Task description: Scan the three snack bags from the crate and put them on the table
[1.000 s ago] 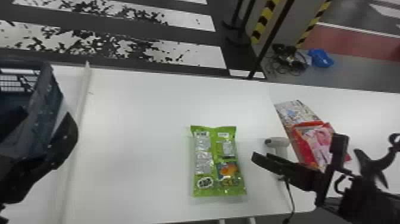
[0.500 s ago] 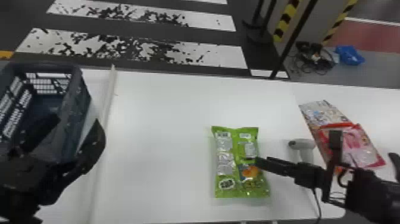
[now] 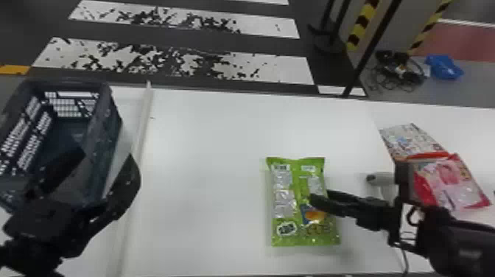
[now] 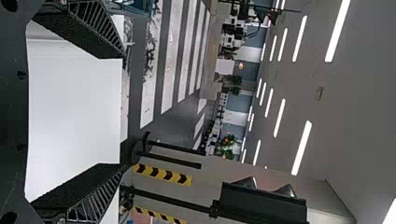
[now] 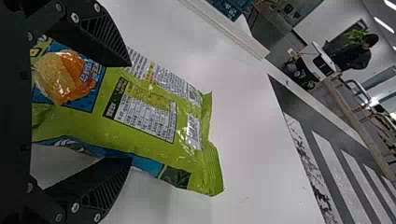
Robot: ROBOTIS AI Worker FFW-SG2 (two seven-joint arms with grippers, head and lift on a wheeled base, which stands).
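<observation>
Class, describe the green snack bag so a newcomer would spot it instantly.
On the white table, look between the blue crate, left, and the scanner, right. The green snack bag lies there, nearer the scanner. Its lime green sets it apart from the red-and-pink snack bag farther right.

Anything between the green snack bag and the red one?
Yes: the pale scanner lies between the green bag and the red bag in the head view. The right gripper and its arm hide part of that stretch.
</observation>
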